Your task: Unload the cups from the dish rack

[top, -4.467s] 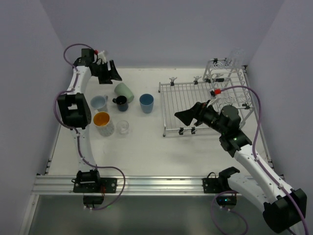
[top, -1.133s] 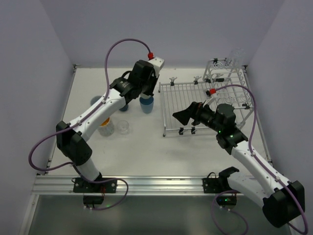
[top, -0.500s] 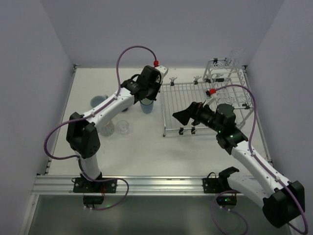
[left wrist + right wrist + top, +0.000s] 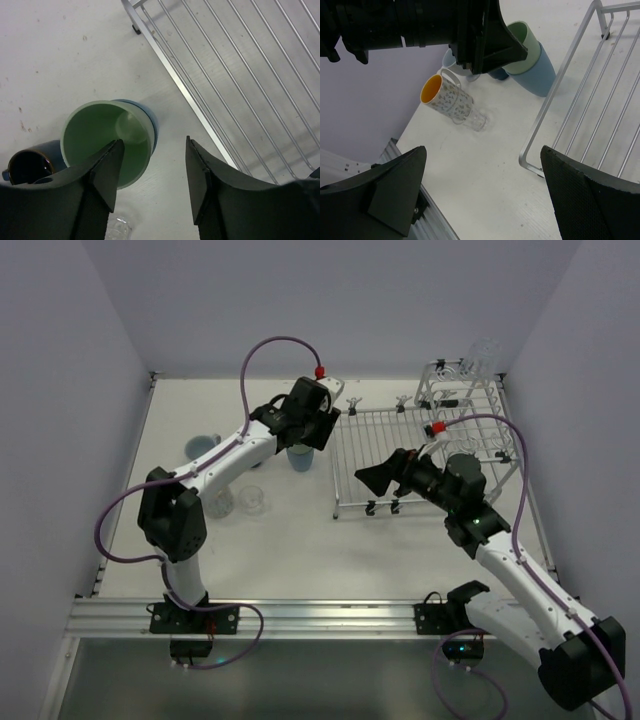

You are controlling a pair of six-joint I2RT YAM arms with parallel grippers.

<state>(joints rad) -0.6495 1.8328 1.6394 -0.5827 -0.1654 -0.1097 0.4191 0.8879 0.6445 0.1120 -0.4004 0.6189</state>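
Note:
A pale green tumbler (image 4: 102,142) stands nested inside a blue tumbler (image 4: 152,127) on the table, just left of the dish rack (image 4: 395,440). My left gripper (image 4: 155,140) hovers above them, open; its left finger overlaps the green rim and part of the green tumbler and bare table show between the jaws. In the top view it (image 4: 318,433) hides part of the green tumbler. My right gripper (image 4: 375,478) hangs wide open over the rack's near left corner, holding nothing. One clear glass (image 4: 483,353) sits atop the raised rack section.
A dark blue mug (image 4: 27,165), a whitish cup with orange inside (image 4: 445,100), a clear glass (image 4: 252,500) and a pale blue cup (image 4: 203,447) stand grouped left of the stacked tumblers. The rack's wire edge (image 4: 200,105) runs close to the right of the left gripper.
The left arm brought the green tumbler over to the blue tumbler. Its gripper was shut a moment ago and has opened, leaving the green tumbler inside the blue one. The right arm barely moved.

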